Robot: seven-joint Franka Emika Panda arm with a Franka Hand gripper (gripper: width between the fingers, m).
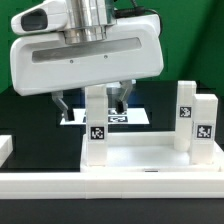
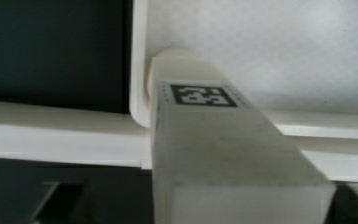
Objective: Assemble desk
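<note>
Gripper (image 1: 90, 104) fingers straddle the upright square white plastic tagged leg (image 1: 96, 125); whether clamped, cannot tell: keep it vertical while screwing into the white rimmed plastic desk top (image 1: 140, 160).

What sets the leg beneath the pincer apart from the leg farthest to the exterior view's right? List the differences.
1. The leg beneath the pincer stands between the fingers of the pincer, whose jaws look open around it; the far-right leg has nothing over it.
2. The leg beneath the pincer stands alone; the far-right leg has another leg close beside it.

Shared: both are white, square, upright and tagged.
</note>
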